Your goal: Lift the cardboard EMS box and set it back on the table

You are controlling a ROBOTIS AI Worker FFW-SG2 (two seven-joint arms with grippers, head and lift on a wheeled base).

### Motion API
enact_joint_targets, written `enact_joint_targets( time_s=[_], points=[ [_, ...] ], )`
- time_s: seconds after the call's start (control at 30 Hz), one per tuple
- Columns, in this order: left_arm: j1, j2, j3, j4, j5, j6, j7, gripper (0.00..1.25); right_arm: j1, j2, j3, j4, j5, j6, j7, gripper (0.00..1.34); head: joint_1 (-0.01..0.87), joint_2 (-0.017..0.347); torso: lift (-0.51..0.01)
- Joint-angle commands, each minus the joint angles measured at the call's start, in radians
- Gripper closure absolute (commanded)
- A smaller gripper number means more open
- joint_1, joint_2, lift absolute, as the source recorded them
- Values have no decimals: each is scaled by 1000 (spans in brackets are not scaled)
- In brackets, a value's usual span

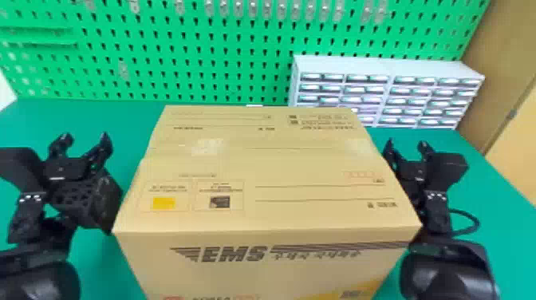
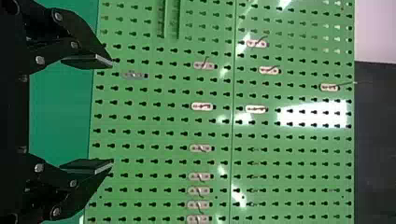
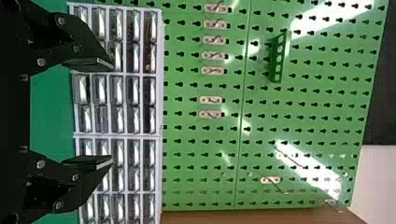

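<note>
Evidently, the black, two-fingered left pincer (image 1: 83,141) and the black, two-fingered right pincer (image 1: 406,145) have their fingers apart. Between the arms is the tan cardboard EMS box (image 1: 279,159); whether it touches the flat green counter (image 1: 119,123), I cannot tell. Behind are a pale multi-drawer cabinet (image 1: 383,66), on the right, and a green perforated pegboard (image 1: 199,52).

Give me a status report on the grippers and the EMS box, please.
Left gripper open, right gripper open. EMS box between them, can't tell if lifted. Possible obstacle: drawer cabinet behind the box, to the right.
</note>
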Motion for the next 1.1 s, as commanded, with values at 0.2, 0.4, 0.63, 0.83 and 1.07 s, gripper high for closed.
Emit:
enact_joint_targets(
  time_s=[0.2,0.4,0.63,0.83,1.07],
  points=[
    [3,0,-54,-16,2,0,9,490,-34,1,83,57,-29,-31,-29,553,678,-14,-92],
    [3,0,-72,-16,2,0,10,490,-51,1,123,81,-46,-44,-32,553,678,-14,-92],
    [1,0,-87,-18,3,2,10,490,-60,1,148,98,-57,-48,-33,553,678,-14,-92],
    [1,0,-97,-21,6,2,10,490,-66,1,161,107,-63,-59,-38,553,678,-14,-92],
    [1,-1,-110,-21,5,2,30,490,-69,1,178,114,-66,-67,-52,553,678,-14,-92]
  ],
)
